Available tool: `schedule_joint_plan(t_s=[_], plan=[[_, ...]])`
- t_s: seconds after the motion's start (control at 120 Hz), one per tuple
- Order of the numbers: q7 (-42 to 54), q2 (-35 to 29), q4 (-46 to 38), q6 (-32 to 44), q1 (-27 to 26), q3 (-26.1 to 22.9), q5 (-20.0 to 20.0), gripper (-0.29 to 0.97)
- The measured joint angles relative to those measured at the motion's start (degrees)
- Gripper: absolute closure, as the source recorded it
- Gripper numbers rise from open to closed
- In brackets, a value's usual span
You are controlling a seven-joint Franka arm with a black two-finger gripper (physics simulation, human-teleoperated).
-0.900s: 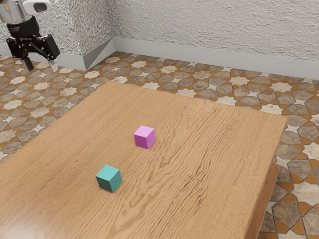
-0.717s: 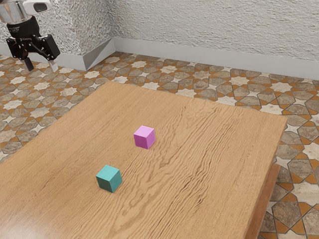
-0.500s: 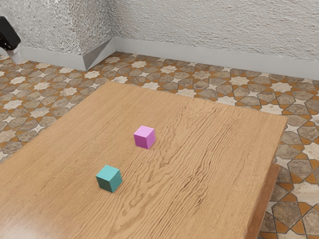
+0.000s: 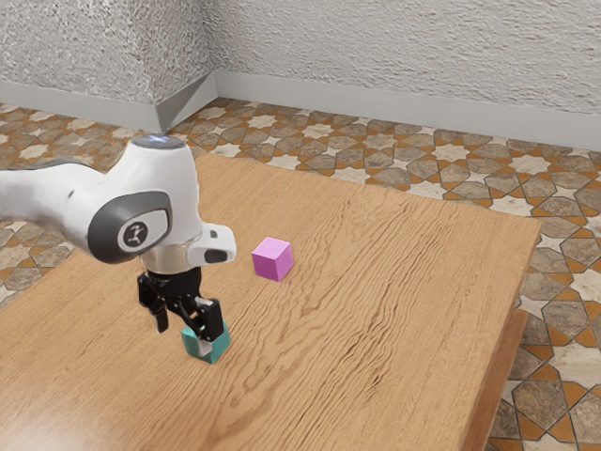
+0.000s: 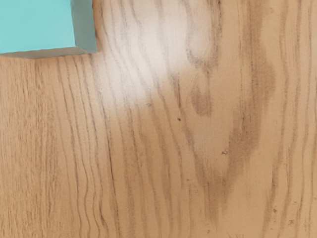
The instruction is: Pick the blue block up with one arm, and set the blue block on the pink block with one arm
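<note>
Your black two-finger gripper hangs low over the small teal-blue cube, fingers spread, gripping nothing. That cube rests on the wooden table. The pink cube sits apart, further toward the exterior view's right.

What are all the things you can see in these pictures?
blue block: one, teal-blue, on the table's near part, right under the gripper
pink block: one, pink, on the table, apart from the blue block, farther back
table: one, light wood, in the middle of the room
floor: patterned brown and cream tiles, around the table
wall: rough grey, behind the table
arm: one, white, coming from the exterior view's left
gripper: one, black, down at the blue block
</note>
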Motion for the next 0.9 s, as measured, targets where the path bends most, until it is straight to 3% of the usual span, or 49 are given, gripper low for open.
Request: schedule_joint_plan(t_s=[0.108, 0.3, 0.483, 0.9], plan=[[-1.04, 2.48, 0.23, 5.53, 0.18, -1.56, -0.77, 0.00], [-0.54, 6.95, 0.36, 13.93, 7.04, -0.68, -0.70, 0.00], [0.86, 11.24, 0.69, 17.87, 7.65, 3.80, 0.76, 0.00], [3.50, 16.30, 0.65, 22.76, 5.79, 5.98, 1.15, 0.00]])
